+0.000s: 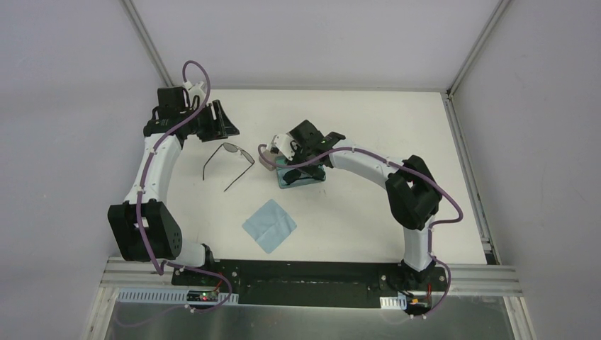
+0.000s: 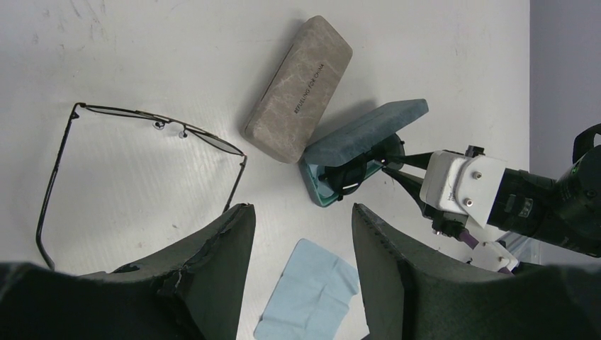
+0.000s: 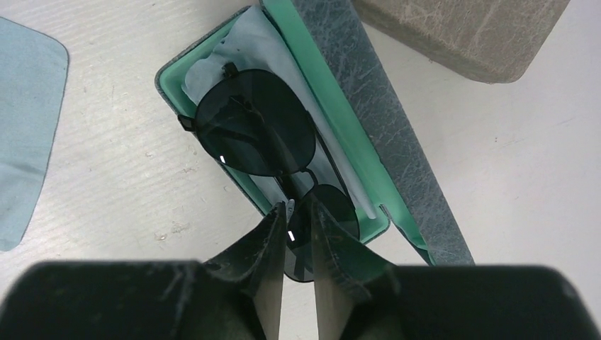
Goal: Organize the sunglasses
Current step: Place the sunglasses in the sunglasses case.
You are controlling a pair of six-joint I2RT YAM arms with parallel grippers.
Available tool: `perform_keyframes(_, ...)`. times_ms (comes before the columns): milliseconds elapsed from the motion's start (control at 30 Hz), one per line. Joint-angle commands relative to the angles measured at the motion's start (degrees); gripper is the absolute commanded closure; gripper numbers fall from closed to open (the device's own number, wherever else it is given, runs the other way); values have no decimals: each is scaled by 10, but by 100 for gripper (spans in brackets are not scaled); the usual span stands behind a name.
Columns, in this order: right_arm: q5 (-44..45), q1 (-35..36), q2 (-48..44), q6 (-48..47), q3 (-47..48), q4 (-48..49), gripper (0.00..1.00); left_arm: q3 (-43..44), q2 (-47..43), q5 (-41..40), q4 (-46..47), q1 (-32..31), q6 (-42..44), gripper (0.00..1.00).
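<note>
Two pairs of thin black wire-framed sunglasses are showing here. The unfolded pair (image 1: 228,157) is lying on the white table (image 1: 368,113) with its long arms splayed. The folded pair (image 3: 259,138), with dark rounded lenses, is sitting inside the open blue oblong case (image 3: 383,142) with its mint-green lining.

Two cases as well: the closed beige oblong case (image 2: 299,88), mottled and grainy, is lying just beside the blue one.

Two pale blue square cloths: one cloth (image 1: 269,225) is lying flat on the table, and the other cloth (image 3: 241,49) is lining the case under the lenses.

The right gripper (image 3: 299,212) is reaching down over the case, its jaws narrowed to a slit around the near lens's rim. Whether it is actually pinching, I cannot tell.

The left gripper (image 2: 301,234) is hovering at the far left, arm bent high, jaws about halfway apart and holding nothing.
</note>
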Motion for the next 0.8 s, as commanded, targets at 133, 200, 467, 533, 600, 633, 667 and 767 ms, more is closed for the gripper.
perform_keyframes(133, -31, -26, -67, -20, -9, -25, 72, -15, -19, 22, 17, 7, -6, 45)
perform_keyframes(200, -40, -40, -90, -15, -32, -23, 72, -24, -20, 28, 17, 8, -6, 44)
perform_keyframes(467, -78, -119, -154, 44, -140, -8, 74, -47, -7, 64, 23, -28, -24, 44)
perform_keyframes(533, -113, -143, -156, 65, -156, -16, 74, -42, 5, 68, 21, -52, -14, 42)
perform_keyframes(600, -154, -172, -153, 91, -169, -23, 75, -29, 21, 67, 13, -84, 15, 40)
perform_keyframes(633, -173, -183, -152, 100, -173, -24, 76, -19, 30, 64, 6, -101, 38, 39)
perform_keyframes(667, -192, -192, -150, 106, -177, -27, 76, -7, 41, 59, -5, -117, 65, 39)
perform_keyframes(767, -248, -207, -139, 120, -183, -37, 77, 45, 89, 44, -42, -161, 145, 38)
